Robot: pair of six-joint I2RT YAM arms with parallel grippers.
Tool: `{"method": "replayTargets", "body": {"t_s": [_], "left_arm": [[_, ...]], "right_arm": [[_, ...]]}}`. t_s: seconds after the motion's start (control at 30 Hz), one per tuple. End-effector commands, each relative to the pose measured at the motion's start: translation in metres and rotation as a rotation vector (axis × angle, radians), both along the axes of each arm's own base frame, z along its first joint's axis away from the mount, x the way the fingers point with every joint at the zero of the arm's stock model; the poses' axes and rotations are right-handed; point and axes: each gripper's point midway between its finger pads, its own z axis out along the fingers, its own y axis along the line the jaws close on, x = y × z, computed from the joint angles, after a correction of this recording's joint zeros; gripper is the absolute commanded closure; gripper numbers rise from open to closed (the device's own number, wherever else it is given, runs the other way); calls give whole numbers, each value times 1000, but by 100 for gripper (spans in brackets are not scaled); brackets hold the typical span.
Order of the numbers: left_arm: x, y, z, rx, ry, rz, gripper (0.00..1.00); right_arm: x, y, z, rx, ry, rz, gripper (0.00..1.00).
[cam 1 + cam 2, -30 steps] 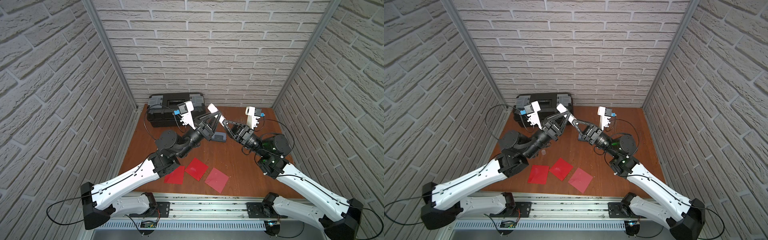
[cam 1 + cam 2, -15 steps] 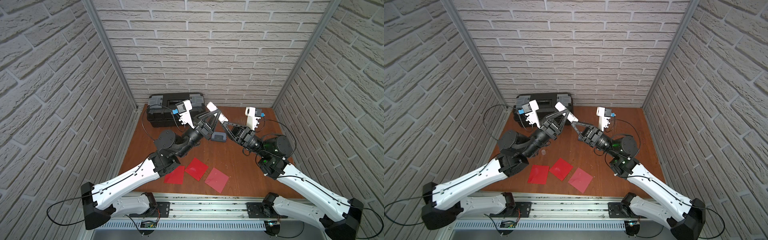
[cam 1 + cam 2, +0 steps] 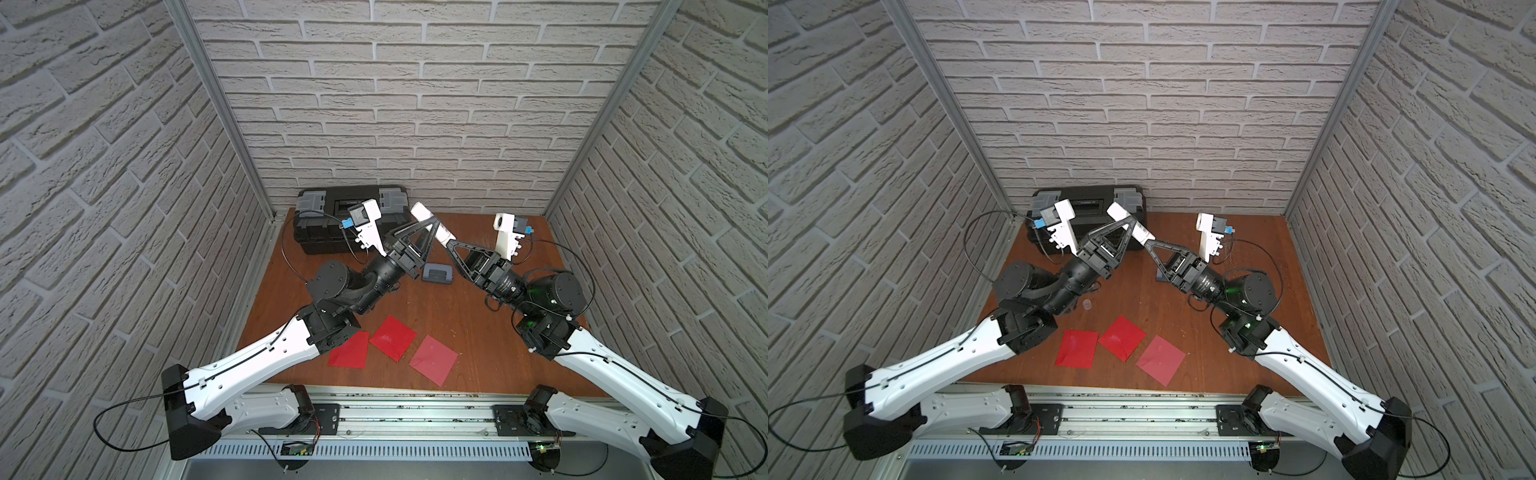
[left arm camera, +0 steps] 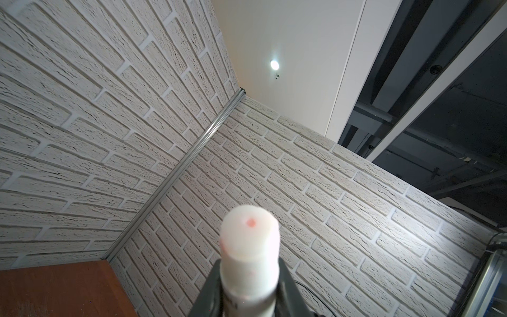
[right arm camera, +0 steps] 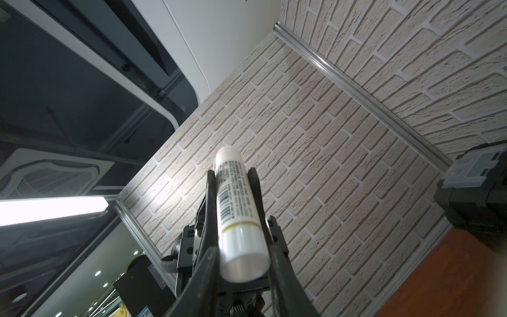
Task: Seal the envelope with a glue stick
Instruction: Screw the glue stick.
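Presently glue stick (image 5: 233, 203) is up in the air over back-centre of bench (image 3: 478, 332), tilted, held by left arm. Left hand (image 3: 432, 227) clamped across the labelled barrel; left wrist view shows bare glue tip poking out past its fingers, pinkish spot on it, no cap. Right hand (image 3: 449, 243) at the opposite, knob end: fingers sit around it, still closing, not gripping yet. Small clear cap-like thing (image 3: 1087, 304) lies on bench by left arm, prob. the cap. Handling, my guess: light, stiff plastic tube, smooth + round, so apt to spin or slide in a two-finger pinch; barrel is the place to hold, as left does; tip soft + tacky, will smear or dent, keep off it; knob end prob. turns. Three red envelopes (image 3: 392, 337) flat near front edge, well apart from the stick, untouched. Containers: one black toolbox (image 3: 320, 237) at back wall, lid down, grey latches; contents not visible. Grey-blue hole punch (image 3: 435, 274) loose on bench beneath the hands.
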Motion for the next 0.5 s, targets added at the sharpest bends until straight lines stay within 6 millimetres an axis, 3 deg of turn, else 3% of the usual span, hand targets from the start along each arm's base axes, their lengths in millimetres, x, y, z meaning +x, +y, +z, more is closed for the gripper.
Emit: {"method": "replayTargets", "body": {"t_s": [0.0, 0.3, 0.47], "left_arm": [[-3, 8, 11, -45, -30, -2, 100], [-3, 6, 9, -38, -22, -4, 100], [1, 6, 4, -42, 1, 2, 100]], "right_arm": [[-15, -10, 29, 62, -82, -3, 68], [-10, -9, 31, 31, -119, -48, 74], [-12, -24, 36, -81, -310, -253, 88]]}}
